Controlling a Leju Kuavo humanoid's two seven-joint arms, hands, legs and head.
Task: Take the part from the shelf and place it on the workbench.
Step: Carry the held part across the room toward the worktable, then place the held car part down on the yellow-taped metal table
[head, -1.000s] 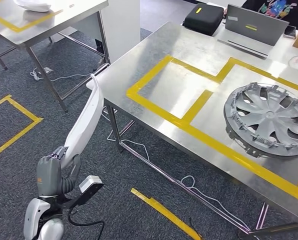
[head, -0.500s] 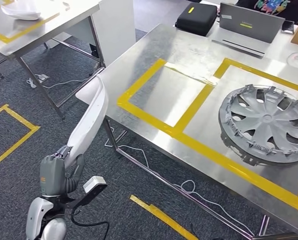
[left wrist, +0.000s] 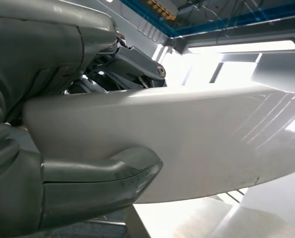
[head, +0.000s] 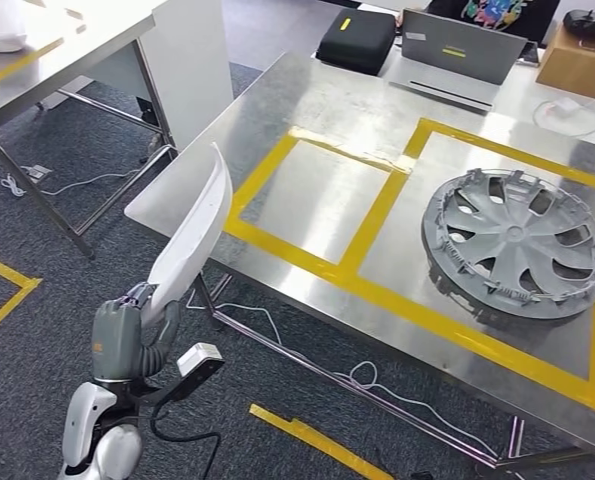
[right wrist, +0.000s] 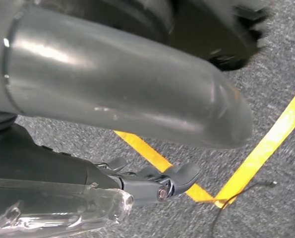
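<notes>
A long, curved white part [head: 192,235] rises from my left hand [head: 124,340], which grips its lower end at the bottom left of the head view. The part's upper tip stands over the near left corner of the steel workbench [head: 309,100]. In the left wrist view the white part [left wrist: 198,139] runs across the picture, with my thumb [left wrist: 100,178] pressed against it. An empty square marked in yellow tape [head: 317,195] lies just right of the tip. My right hand [right wrist: 119,99] hangs over the carpet with its fingers [right wrist: 164,181] stretched out and nothing in it.
A grey hubcap [head: 514,243] lies in the right taped square. A black case [head: 356,40], a laptop [head: 451,47] and a cardboard box [head: 577,60] stand along the far edge. Another steel table [head: 67,40] stands at upper left. Cables [head: 339,375] trail under the bench.
The camera has moved, so the workbench sits nearer and further left. My left hand has lifted the white part, and its tip now reaches over the bench corner.
</notes>
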